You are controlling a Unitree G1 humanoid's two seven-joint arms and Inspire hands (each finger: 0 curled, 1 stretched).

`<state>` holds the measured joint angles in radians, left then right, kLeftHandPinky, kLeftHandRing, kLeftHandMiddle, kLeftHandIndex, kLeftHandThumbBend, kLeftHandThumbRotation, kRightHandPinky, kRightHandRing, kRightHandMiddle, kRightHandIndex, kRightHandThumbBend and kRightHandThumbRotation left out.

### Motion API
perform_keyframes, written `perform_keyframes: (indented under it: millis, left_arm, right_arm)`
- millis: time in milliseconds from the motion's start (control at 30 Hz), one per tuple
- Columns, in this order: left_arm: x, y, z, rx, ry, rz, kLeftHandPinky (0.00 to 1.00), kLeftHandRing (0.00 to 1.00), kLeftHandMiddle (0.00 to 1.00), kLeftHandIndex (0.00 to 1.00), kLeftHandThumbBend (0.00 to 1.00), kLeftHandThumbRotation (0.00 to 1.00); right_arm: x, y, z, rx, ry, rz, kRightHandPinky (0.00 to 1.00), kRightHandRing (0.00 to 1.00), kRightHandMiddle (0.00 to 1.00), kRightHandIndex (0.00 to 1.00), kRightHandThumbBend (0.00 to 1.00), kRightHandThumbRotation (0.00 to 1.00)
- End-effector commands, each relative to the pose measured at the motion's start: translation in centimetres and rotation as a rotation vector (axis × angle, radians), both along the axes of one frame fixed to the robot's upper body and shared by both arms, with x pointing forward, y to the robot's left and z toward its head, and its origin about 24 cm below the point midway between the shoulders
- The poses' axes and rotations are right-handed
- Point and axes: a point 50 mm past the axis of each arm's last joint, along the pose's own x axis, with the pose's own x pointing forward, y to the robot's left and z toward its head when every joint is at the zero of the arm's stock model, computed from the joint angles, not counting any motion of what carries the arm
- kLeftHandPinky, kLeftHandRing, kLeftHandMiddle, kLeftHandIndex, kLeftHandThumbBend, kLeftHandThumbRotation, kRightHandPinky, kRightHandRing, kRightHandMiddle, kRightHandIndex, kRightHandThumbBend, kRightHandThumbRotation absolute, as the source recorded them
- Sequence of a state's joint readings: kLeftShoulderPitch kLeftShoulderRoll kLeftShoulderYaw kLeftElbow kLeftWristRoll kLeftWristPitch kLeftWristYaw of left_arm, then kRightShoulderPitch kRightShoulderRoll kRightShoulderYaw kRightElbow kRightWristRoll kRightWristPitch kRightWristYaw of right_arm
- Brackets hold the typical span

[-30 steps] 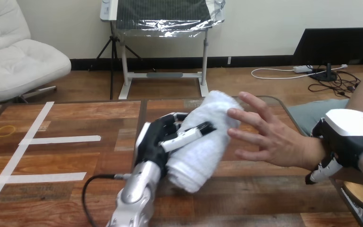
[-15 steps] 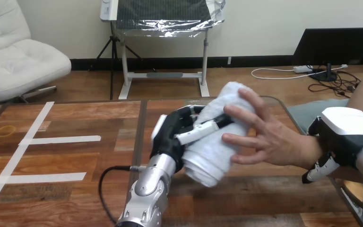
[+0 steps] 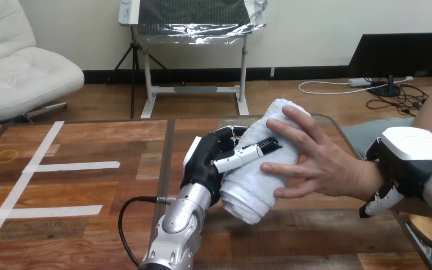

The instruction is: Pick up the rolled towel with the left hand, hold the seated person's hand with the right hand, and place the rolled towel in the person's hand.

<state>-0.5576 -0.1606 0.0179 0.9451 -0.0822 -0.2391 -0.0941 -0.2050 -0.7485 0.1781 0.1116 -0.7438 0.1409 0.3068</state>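
Gripping a thick, white, fluffy rolled towel, the left hand is holding it tilted against the person's hand; the right hand is clasping the person's wrist.

A wooden table of reddish-brown planks is seen, and a long strip of white tape is laid slantwise across its left part. Two shorter strips are joined to the right side of this long strip, a farther one and a nearer one, both laid level. A yellow ring is laid flat near the long strip, on its left. A dark seam is seen well to the right of the long strip.
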Motion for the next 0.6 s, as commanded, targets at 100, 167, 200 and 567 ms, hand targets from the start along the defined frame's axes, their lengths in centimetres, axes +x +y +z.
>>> perform_keyframes:
  millis: [100,167,200,567]
  left_arm:
    - [1.8,-7.9,8.5,-0.149,-0.202,-0.17,0.27,0.32,0.37,0.44,0.69,0.03]
    - [1.6,-8.1,8.5,-0.151,-0.203,-0.177,0.27,0.32,0.37,0.44,0.7,0.03]
    - [1.6,-8.2,8.5,-0.152,-0.204,-0.18,0.27,0.32,0.37,0.44,0.7,0.04]
    - [1.1,-9.1,8.4,-0.199,-0.182,-0.202,0.26,0.3,0.36,0.43,0.7,0.04]
  right_arm:
    - [1.4,1.1,2.4,0.072,-0.119,0.024,0.13,0.21,0.3,0.35,0.78,0.0]
    - [1.4,1.1,2.4,0.074,-0.118,0.022,0.13,0.21,0.3,0.34,0.78,0.0]
    - [1.4,1.1,2.4,0.074,-0.117,0.022,0.13,0.21,0.3,0.34,0.78,0.0]
    - [1.4,0.9,2.2,0.081,-0.117,0.013,0.13,0.2,0.29,0.34,0.77,0.0]
